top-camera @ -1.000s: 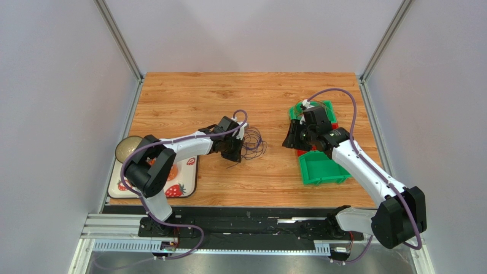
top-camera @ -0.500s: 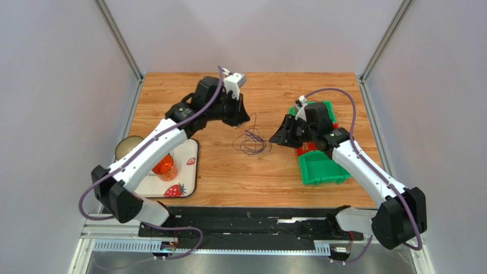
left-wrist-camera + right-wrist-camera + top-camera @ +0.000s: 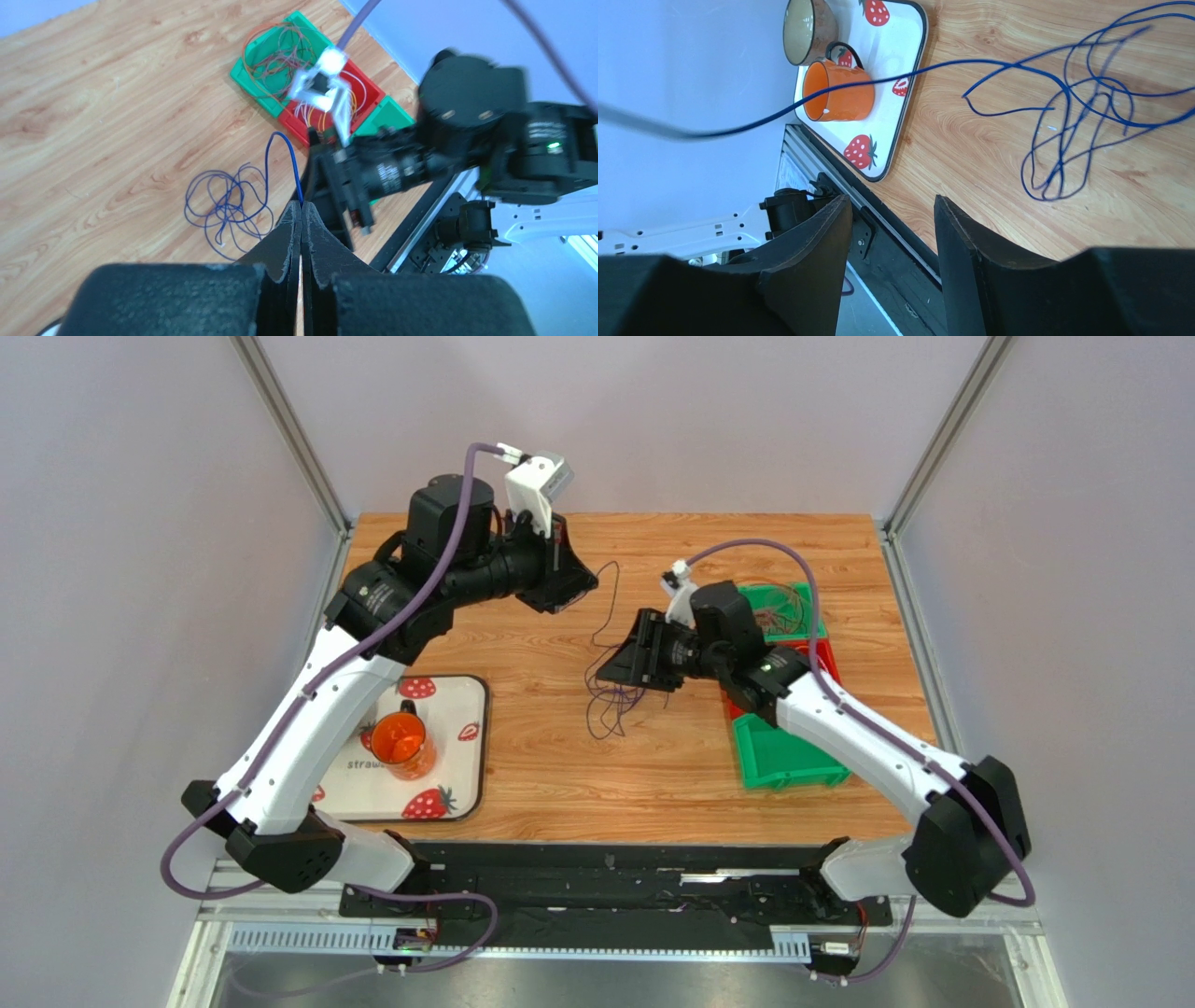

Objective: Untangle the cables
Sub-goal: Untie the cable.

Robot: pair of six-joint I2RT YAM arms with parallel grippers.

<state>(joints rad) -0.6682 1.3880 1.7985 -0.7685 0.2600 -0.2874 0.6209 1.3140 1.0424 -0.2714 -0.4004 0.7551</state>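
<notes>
One green plastic bin (image 3: 246, 78) holds orange wire loops (image 3: 277, 45), a red plastic bin (image 3: 368, 89) pale wires (image 3: 312, 112); left jaws pinch a thin blue cable (image 3: 281, 134), right jaws wide.

You have open wood along the far side and near edge of the table (image 3: 786, 546); the tray (image 3: 467, 763) with its orange mug (image 3: 399, 739) blocks the left, the green and red bins (image 3: 793, 756) the right. In the middle the cable (image 3: 613, 703) lies heaped. One strand runs up to the pinched left gripper (image 3: 578, 591), crossing just before the right gripper (image 3: 624, 667), whose jaws stand apart.
</notes>
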